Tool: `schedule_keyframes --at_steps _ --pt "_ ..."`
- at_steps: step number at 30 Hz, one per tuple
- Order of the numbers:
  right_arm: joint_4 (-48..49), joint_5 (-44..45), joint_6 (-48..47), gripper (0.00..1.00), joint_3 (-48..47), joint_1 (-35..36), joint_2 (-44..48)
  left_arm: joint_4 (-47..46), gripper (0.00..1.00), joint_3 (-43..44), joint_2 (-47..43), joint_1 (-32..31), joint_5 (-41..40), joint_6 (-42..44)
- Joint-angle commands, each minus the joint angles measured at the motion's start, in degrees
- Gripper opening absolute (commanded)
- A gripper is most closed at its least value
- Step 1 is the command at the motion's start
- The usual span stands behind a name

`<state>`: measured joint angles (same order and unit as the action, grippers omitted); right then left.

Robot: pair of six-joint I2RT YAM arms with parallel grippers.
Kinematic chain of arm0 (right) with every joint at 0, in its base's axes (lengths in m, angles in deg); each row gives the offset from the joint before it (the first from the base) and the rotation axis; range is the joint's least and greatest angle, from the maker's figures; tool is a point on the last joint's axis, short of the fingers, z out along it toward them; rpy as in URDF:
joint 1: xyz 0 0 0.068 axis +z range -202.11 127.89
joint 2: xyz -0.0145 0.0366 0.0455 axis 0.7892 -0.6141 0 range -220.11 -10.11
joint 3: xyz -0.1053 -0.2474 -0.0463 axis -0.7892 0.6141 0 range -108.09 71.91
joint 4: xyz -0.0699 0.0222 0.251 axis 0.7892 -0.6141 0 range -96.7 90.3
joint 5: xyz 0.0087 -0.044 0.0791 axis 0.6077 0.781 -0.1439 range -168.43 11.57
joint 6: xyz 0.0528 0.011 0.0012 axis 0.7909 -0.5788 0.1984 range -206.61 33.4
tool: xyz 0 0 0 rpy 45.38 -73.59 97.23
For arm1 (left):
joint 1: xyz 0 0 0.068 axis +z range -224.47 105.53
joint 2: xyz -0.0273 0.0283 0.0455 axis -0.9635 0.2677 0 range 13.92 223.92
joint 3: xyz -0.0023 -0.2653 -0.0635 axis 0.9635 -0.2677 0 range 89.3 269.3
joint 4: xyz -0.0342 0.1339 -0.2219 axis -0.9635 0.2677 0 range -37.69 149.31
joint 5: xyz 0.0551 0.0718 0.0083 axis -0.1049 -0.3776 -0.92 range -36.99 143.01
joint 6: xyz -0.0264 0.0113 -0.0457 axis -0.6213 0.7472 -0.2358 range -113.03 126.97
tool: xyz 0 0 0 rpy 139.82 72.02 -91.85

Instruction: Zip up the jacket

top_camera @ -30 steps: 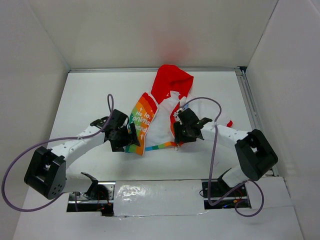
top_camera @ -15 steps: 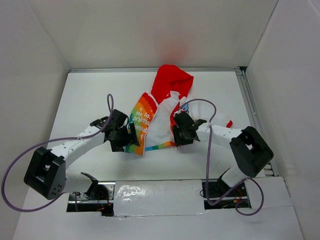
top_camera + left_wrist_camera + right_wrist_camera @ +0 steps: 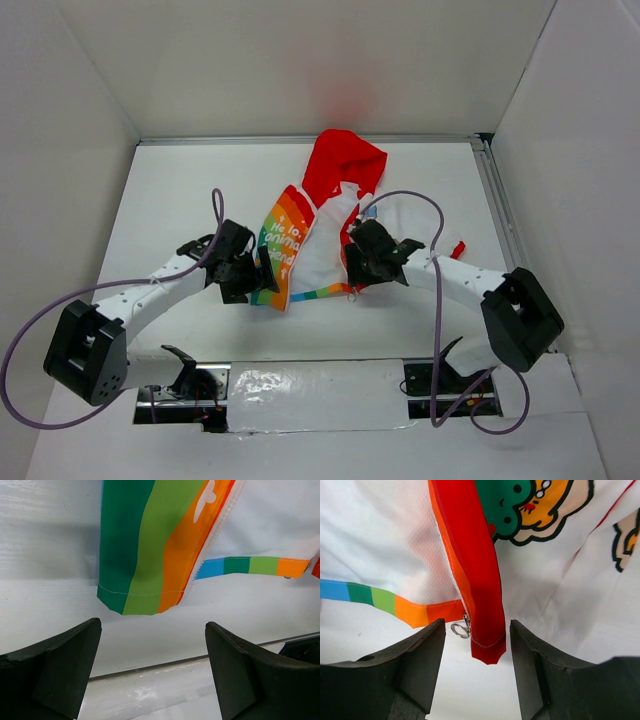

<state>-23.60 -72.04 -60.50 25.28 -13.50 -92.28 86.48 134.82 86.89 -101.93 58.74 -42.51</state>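
The jacket (image 3: 320,225) lies open on the white table, red hood at the back, white lining up, its rainbow left panel (image 3: 282,240) folded over. My left gripper (image 3: 262,275) is open and empty just left of that panel's bottom corner (image 3: 137,592). The white zipper teeth (image 3: 207,542) run along the orange edge. My right gripper (image 3: 352,268) is open at the right front edge. Its jaws stand either side of the red strip's end (image 3: 482,630). The silver zipper pull ring (image 3: 460,629) hangs beside the strip, between the jaws and untouched.
White walls enclose the table on three sides. A metal rail (image 3: 500,210) runs along the right edge. The table's front edge (image 3: 165,662) lies just below the left gripper. Purple cables (image 3: 40,320) loop from both arms.
The right arm has shifted: its elbow swung out to the right and the gripper stayed at the jacket's bottom hem. The left arm and the jacket have hardly moved.
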Motion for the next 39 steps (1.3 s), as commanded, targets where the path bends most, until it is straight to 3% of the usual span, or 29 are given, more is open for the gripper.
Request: schedule_keyframes --at_steps 1,14,19,21,24,25,28,35,37,39 --pt "-0.7 2.7 0.1 0.62 -2.2 0.7 2.4 -0.4 0.97 -0.5 -1.4 -0.2 -0.1 0.8" --pt "0.7 0.5 -1.1 0.54 -3.4 2.2 -7.1 -0.4 0.96 -0.7 -1.0 0.0 -0.5 0.7" --pt "1.8 0.8 -0.4 0.32 -3.1 2.0 -8.3 -0.2 0.95 -1.0 -0.8 0.0 -0.6 0.5" --pt "1.9 0.1 -0.4 0.33 -3.0 1.9 -7.4 -0.4 0.95 -1.0 -0.6 0.0 -0.3 0.5" --pt "1.8 -0.2 -0.4 0.4 -3.0 1.8 -5.9 -0.6 0.94 -0.9 -0.6 0.0 0.1 0.7" --pt "1.4 -0.2 -0.2 0.46 -3.1 1.9 -5.5 -0.7 0.94 -0.9 -0.5 0.0 0.0 0.8" --pt "0.8 -0.1 0.1 0.49 -3.3 1.8 -4.2 -0.6 0.94 -0.9 -0.5 0.0 0.2 0.6" --pt "0.4 -0.4 0.2 0.46 -3.5 1.8 -2.7 -0.5 0.95 -1.0 -0.7 -0.1 0.2 0.8" --pt "0.6 -0.6 -0.2 0.36 -3.3 1.8 -3.1 -0.5 0.95 -1.0 -0.6 -0.1 0.3 0.8" --pt "0.3 -0.5 -0.3 0.33 -3.6 1.8 -4.5 -0.5 0.95 -0.9 -0.6 -0.1 0.2 0.9"
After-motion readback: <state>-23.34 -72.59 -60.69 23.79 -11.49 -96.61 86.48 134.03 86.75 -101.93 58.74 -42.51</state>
